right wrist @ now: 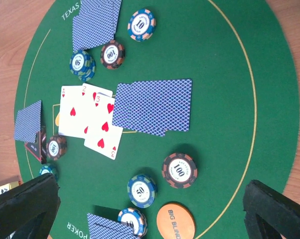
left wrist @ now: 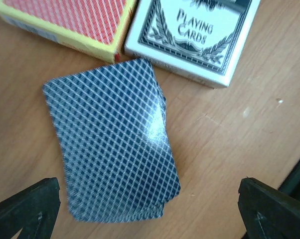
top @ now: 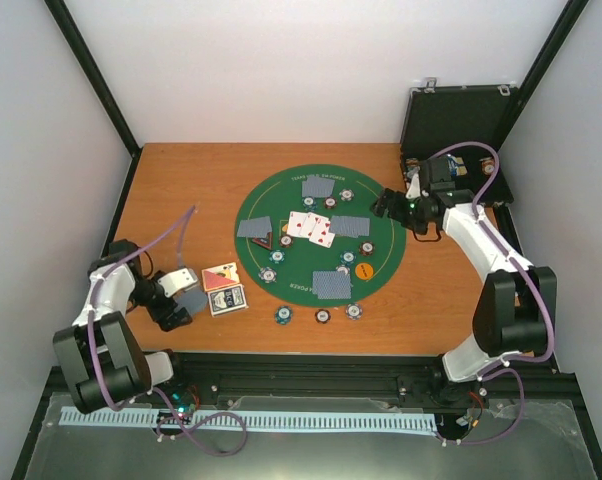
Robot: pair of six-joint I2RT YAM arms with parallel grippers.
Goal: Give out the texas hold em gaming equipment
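On wood beside card boxes [left wrist: 190, 35], deck [left wrist: 112, 139] lies below my left gripper [left wrist: 150, 209], jaws wide, empty. Right gripper [right wrist: 150, 209] over green mat [right wrist: 215, 59], likewise wide, empty. Risk I see: careless descent fans deck, scatters chips [right wrist: 180, 170].

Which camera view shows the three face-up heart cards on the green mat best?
Right wrist: the face-up heart cards lie close up, fanned and overlapping, the 2 and 3 readable. Top external shows them small at the middle of the green mat, pips unclear. Left wrist does not show them.
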